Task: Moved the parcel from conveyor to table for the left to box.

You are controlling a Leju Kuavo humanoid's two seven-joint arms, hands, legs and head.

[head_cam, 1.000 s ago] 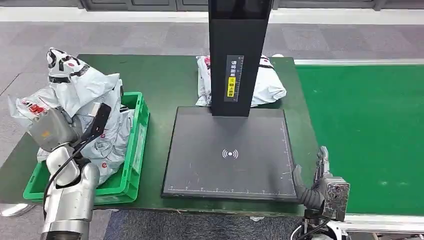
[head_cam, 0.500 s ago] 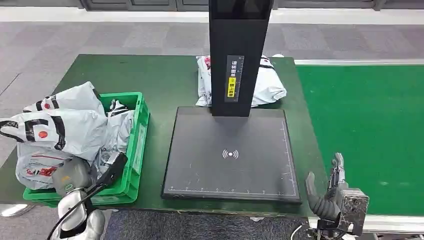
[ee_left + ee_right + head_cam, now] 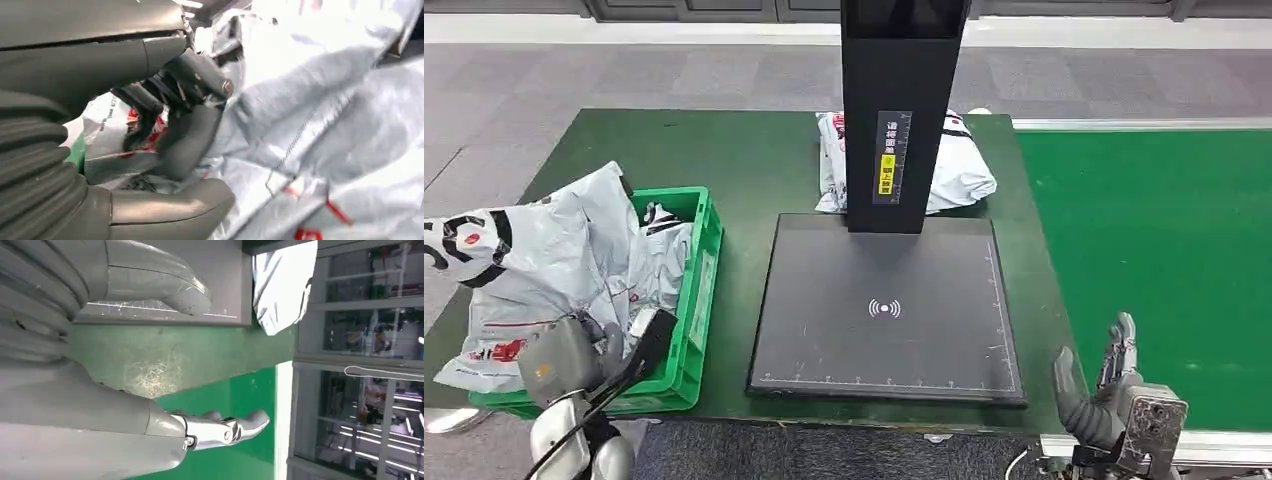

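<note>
Our left hand [image 3: 639, 345] sits low at the near edge of the green crate [image 3: 696, 290], fingers [image 3: 192, 82] opening to release the grey parcel [image 3: 519, 265], which drapes over the crate's left side atop other bags [image 3: 659, 270]. Our right hand [image 3: 1104, 395] hangs open with fingers apart and holds nothing, at the near right corner of the table [image 3: 734, 160], beside the conveyor [image 3: 1154, 260]. Between them lies the black scanner pad [image 3: 884, 305] with its post [image 3: 899, 110]; another bag [image 3: 959, 165] rests behind it.
</note>
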